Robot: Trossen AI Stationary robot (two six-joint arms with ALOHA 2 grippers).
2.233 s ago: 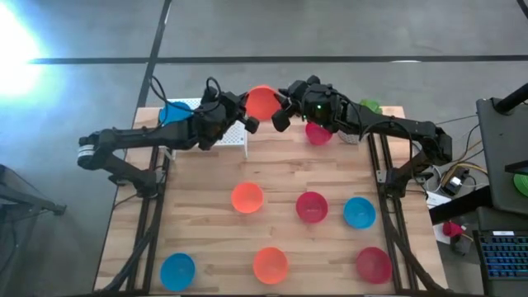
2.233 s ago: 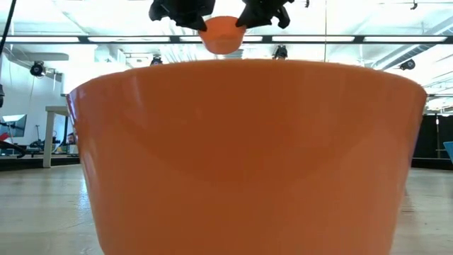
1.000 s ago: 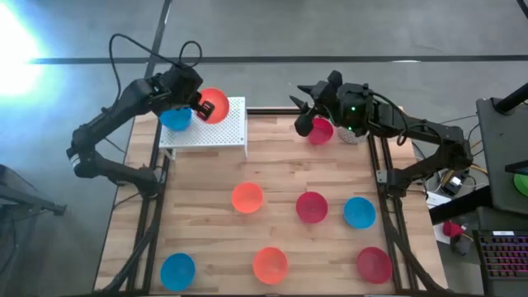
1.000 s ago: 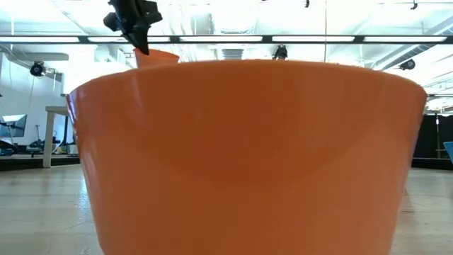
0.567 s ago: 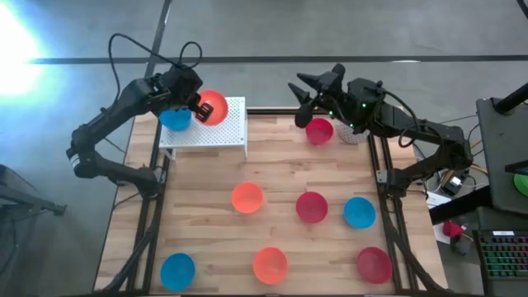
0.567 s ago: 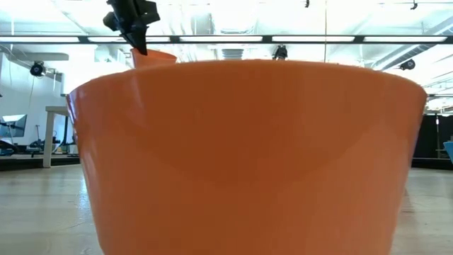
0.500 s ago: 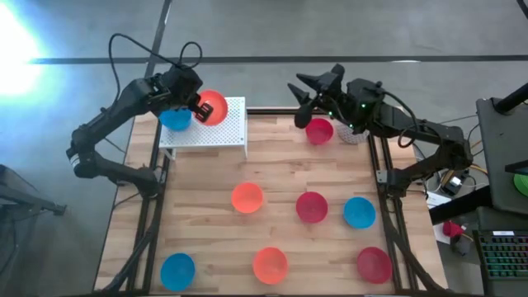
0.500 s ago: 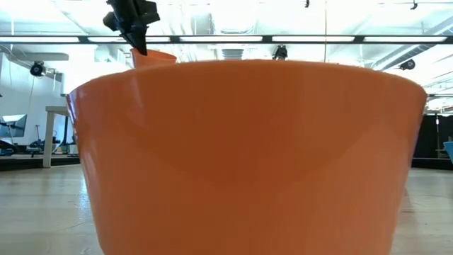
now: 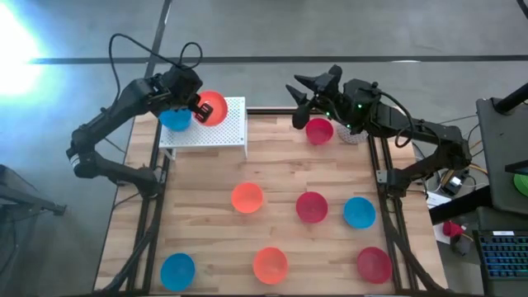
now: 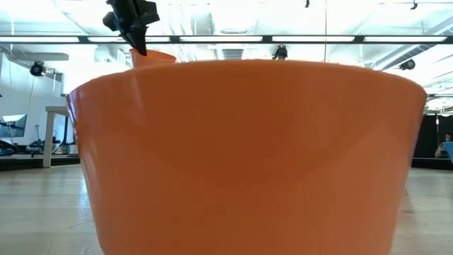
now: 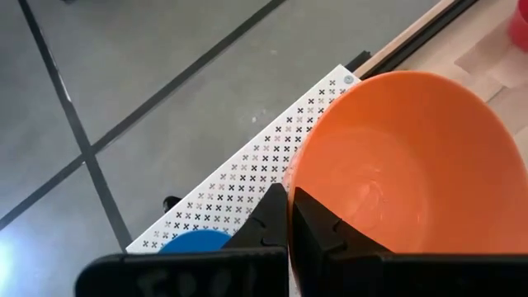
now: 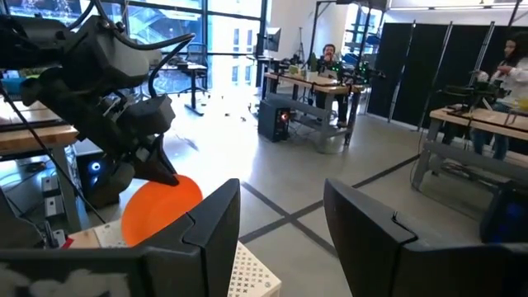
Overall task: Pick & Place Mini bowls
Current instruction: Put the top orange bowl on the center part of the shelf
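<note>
Wooden table (image 9: 206, 231) on grey floor; desks behind. Left gripper (image 9: 196, 108) clamps the orange bowl (image 9: 212, 107) over the white rack (image 9: 233, 130), moved over from mid-table. Right gripper (image 9: 299, 92), fingers apart, has shifted slightly.

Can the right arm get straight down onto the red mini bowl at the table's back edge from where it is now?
Probably yes. The right end effector hangs open just beside the glossy red plastic mini bowl, with nothing over the bowl. The left end effector is busy far off, shut on the orange mini bowl over the white perforated rack.
</note>
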